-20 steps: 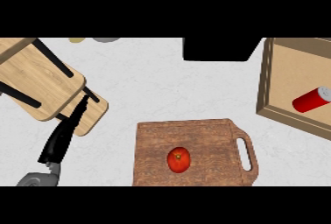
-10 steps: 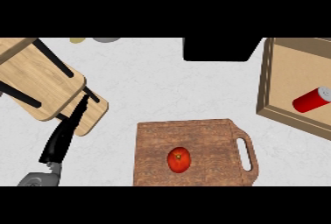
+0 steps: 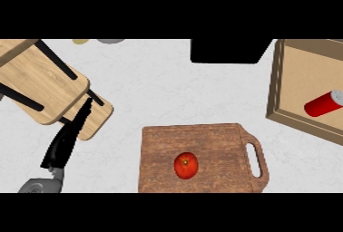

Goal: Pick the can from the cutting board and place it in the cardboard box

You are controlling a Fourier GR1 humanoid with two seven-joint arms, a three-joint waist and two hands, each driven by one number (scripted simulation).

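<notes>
The box (image 3: 288, 90) is running off the right edge, and the can (image 3: 325, 103) inside it is getting clipped there too. The board (image 3: 201, 145) is losing its near end at the lower edge. A black block (image 3: 224, 50) at the top is staying unidentifiable.

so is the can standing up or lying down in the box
Lying down. The red can rests on its side, tilted diagonally, on the floor of the cardboard box, its grey end pointing toward the upper right.
</notes>
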